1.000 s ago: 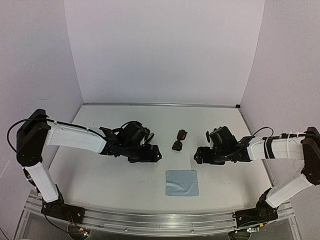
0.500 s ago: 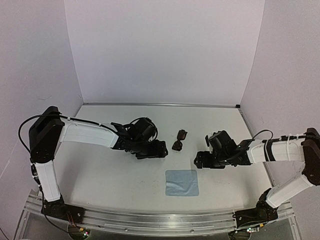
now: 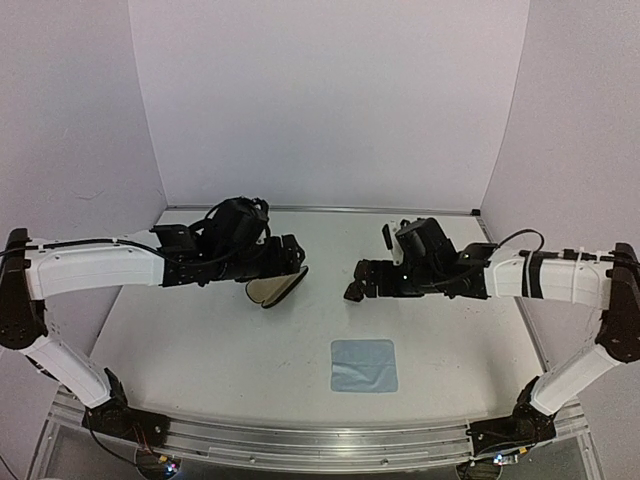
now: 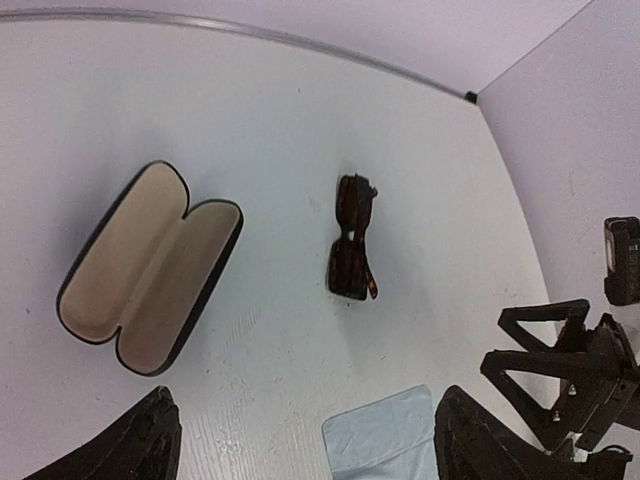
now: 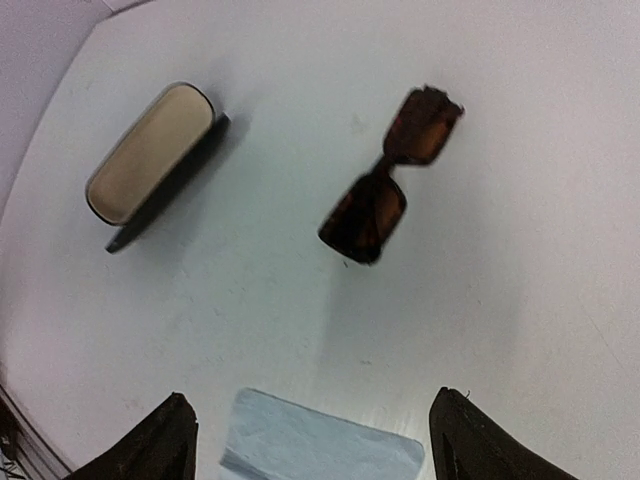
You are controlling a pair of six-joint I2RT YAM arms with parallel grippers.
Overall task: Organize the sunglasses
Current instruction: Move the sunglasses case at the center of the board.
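Black case (image 4: pixel 148 268) now uncovered, left hand (image 4: pixel 310 440), right hand (image 5: pixel 320 432) both spread, sunglasses (image 5: pixel 365 215) seemingly unmoved

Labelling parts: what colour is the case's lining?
Case lining: tan, best in left wrist view.

sunglasses (image 4: pixel 351 240): dark brownish-black frame with mottled brown lenses; case (image 4: pixel 150 265): black shell, plain tan lining. cloth (image 3: pixel 364 365): plain light blue, on a white table (image 3: pixel 200 340) with a silver-grey rail (image 3: pixel 300 438), backed by pale lilac walls (image 3: pixel 330 100). left arm (image 3: pixel 100 265) and right arm (image 3: pixel 570 282): white covers, black joints and cables.
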